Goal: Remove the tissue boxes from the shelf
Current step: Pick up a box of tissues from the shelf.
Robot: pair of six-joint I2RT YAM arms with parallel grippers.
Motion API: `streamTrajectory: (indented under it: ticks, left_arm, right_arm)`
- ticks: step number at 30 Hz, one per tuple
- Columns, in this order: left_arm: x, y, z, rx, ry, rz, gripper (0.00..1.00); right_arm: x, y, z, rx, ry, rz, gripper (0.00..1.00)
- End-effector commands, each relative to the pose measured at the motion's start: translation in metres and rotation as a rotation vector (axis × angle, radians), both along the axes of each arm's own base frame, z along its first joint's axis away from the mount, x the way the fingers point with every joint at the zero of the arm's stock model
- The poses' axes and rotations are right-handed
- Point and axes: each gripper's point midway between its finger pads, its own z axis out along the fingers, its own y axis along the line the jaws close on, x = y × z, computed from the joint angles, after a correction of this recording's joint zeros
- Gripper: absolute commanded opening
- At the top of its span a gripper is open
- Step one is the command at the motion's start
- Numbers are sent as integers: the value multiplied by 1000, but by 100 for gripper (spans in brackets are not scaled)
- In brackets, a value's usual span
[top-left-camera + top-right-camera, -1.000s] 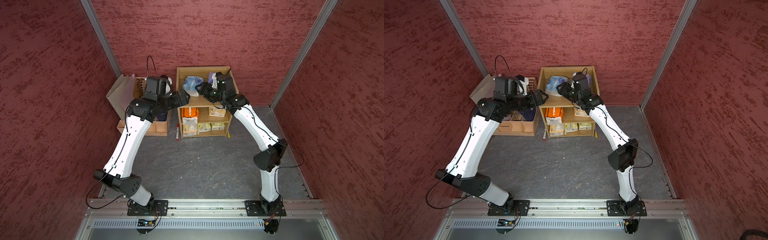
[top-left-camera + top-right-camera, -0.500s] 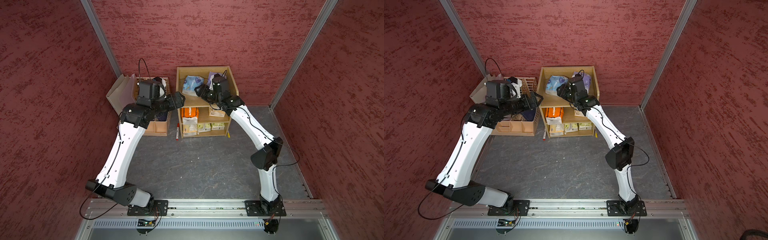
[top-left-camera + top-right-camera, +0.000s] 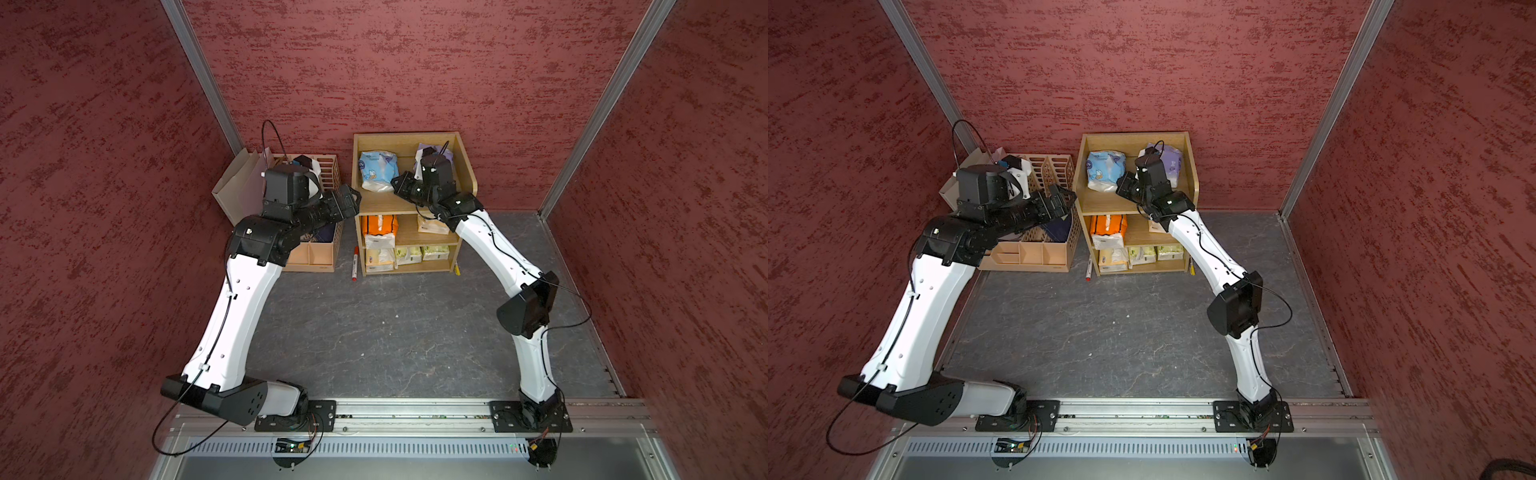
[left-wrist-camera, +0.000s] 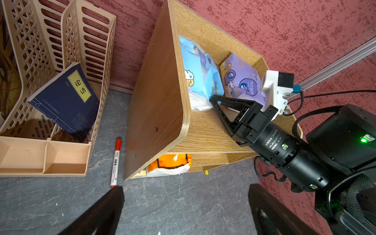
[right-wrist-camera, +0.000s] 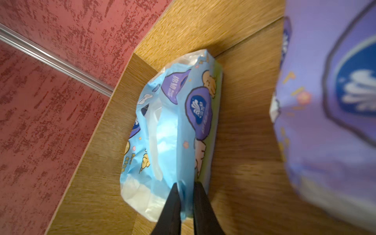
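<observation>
The shelf (image 3: 467,166) (image 3: 1188,166) stands against the back wall. On its top tier lie a light blue tissue box (image 3: 376,170) (image 3: 1105,169) (image 4: 200,73) (image 5: 173,122) and a lilac one (image 3: 1169,160) (image 4: 241,79) (image 5: 325,101). My right gripper (image 5: 186,189) (image 3: 395,183) is shut on a fold of the light blue pack's wrapper at its near end. An orange pack (image 3: 378,226) (image 4: 171,161) and a pale one (image 3: 432,226) sit on the middle tier, yellow-green ones (image 3: 422,252) on the bottom. My left gripper (image 4: 185,188) (image 3: 353,195) hangs open and empty beside the shelf's left panel.
A beige slotted file organizer (image 3: 316,253) (image 4: 67,160) with a navy booklet (image 4: 67,97) stands left of the shelf, folders leaning out at its left side. A red marker (image 3: 355,262) (image 4: 116,160) lies on the floor between them. Red walls close in on three sides.
My right gripper moved left to the light blue pack and closed on its wrapper. My left arm drew back a little to the left, away from the shelf.
</observation>
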Motion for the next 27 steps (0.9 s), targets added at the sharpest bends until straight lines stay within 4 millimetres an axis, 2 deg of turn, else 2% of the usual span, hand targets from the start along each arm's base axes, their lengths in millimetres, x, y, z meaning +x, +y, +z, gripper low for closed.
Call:
streamTrajectory:
  ticks: [1, 5, 17, 21, 24, 27]
  left_arm:
    - [1, 2, 11, -25, -43, 15, 100]
    - [-2, 0, 14, -36, -45, 3, 100]
    - [-22, 12, 23, -30, -77, 32, 100]
    - [-27, 12, 27, -43, -84, 32, 100]
    - [-31, 12, 28, -52, -86, 31, 100]
    - [-35, 13, 29, -55, -87, 27, 100]
  right_arm:
    - [-21, -5, 41, 6, -68, 30, 2]
    - [-34, -12, 57, -8, -86, 42, 0]
    - [-82, -38, 84, -37, -111, 90, 0]
    - [-106, -43, 87, -59, -116, 152, 0]
    - [-131, -42, 88, -62, -130, 242, 0]
    - [-159, -40, 78, -70, -117, 350, 0]
